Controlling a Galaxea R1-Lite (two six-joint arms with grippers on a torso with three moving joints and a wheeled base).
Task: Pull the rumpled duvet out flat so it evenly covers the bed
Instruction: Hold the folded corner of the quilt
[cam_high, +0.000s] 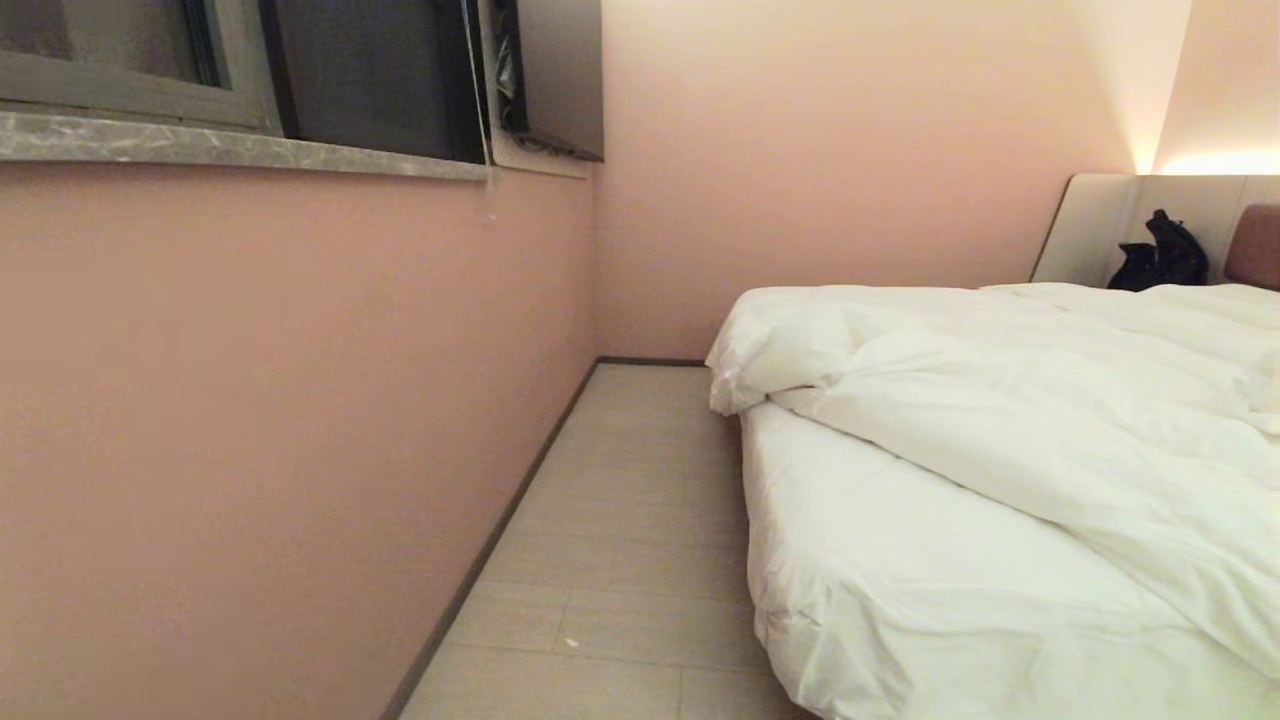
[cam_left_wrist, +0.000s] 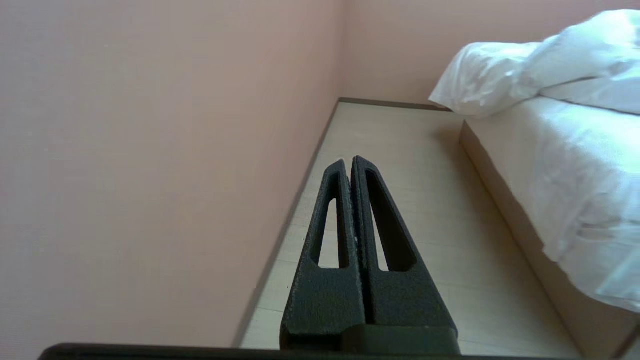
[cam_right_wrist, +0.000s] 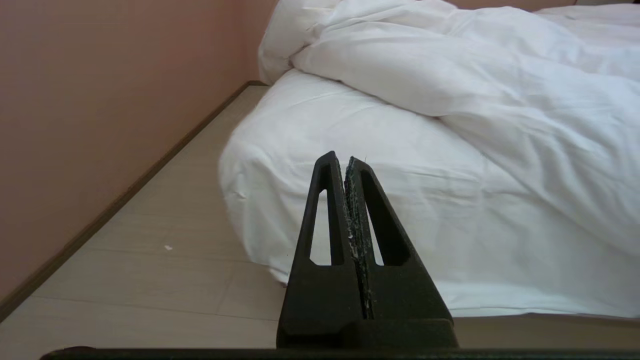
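We see the duvet (cam_high: 1050, 400) bunched across the right half of the head view, its folded edge running diagonally from the middle of the frame down to the lower right, with one corner (cam_high: 745, 370) hanging over the side of the bed (cam_high: 900, 600) near the centre. Below that fold, in the lower right of the frame, the mattress sheet (cam_high: 880, 570) lies bare, so we judge that nothing has yet been spread. Neither arm shows in the head view. In its own wrist view the left end effector (cam_left_wrist: 348, 161) is pressed together and empty, pointing along the floor (cam_high: 620, 560) between the pink wall (cam_high: 250, 420) and the bed; the right end effector (cam_right_wrist: 341, 157) is likewise pressed together and empty, aimed at the near corner of the mattress. From here we see several risks: a pinch that takes the thin sheet instead of the thick duvet would drag the sheet loose; a pull on one layer of the fold would only shift the bunch rather than open it; and an uneven tug would slide the hanging corner off toward the floor. The narrow aisle by the wall leaves us little room to swing the left arm.
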